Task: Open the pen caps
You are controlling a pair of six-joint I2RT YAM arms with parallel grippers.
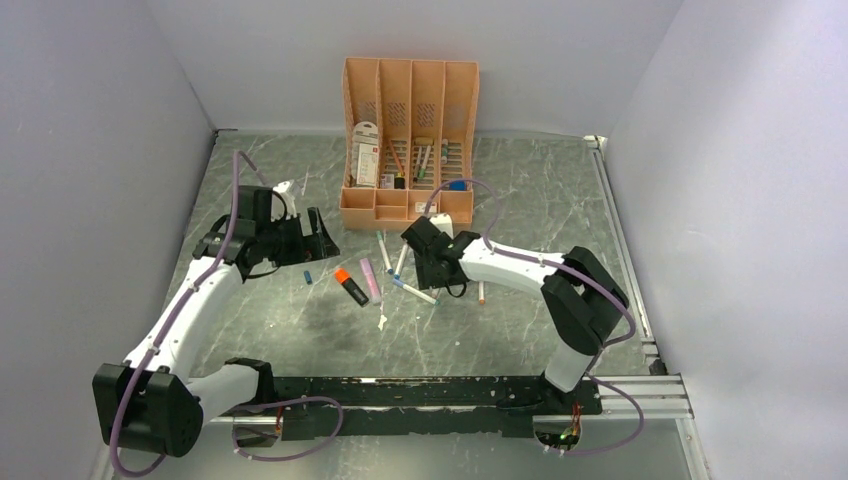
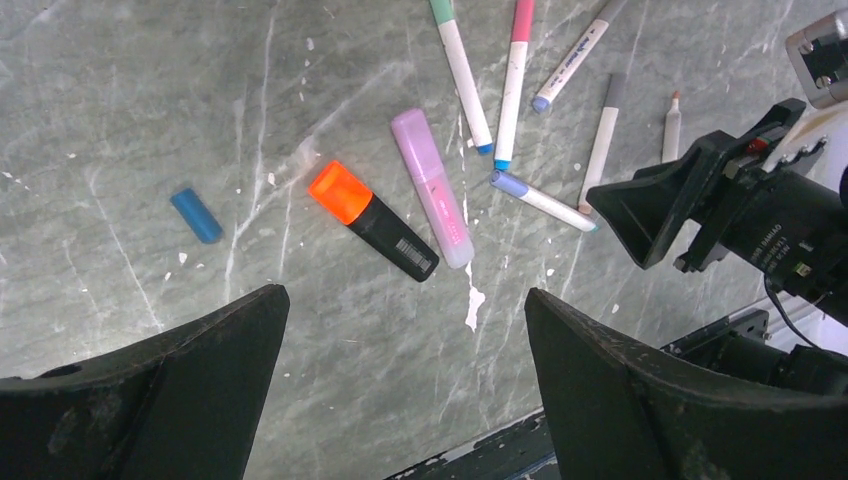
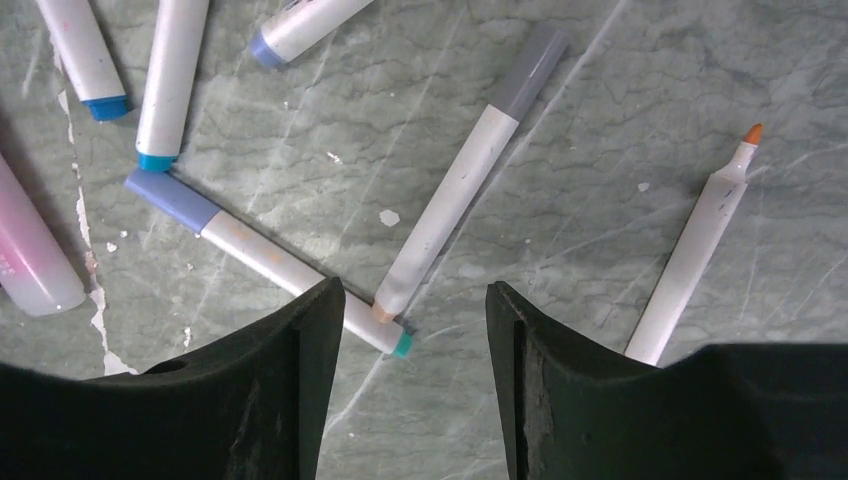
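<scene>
- The left gripper hangs over the marbled table, its jaws spread wide with nothing between them.
- A loose blue cap lies alone at the left of the left wrist view. Its long axis runs upper left to lower right, and it is well apart from the pens.
- The orange cap sits on a black highlighter near the centre of the frame — cap toward the upper left, barrel toward the lower right.
- A pink highlighter lies just to its right on a steeper slant of the same sense.
- A green cap and a pink cap sit at the top edge, both pointing up, their white markers running down almost side by side.
- The right gripper stands partly open and empty, its fingers at the bottom of the right wrist view.
- Just above those fingers two slim markers meet. The periwinkle cap points to the upper left, and that marker's teal end lies at the lower right.
- The grey cap points to the upper right — its marker's other end rests against the periwinkle one.
- An uncapped marker lies at the right, orange tip toward the upper right.
- A peach organizer stands at the upper middle of the top view.
</scene>
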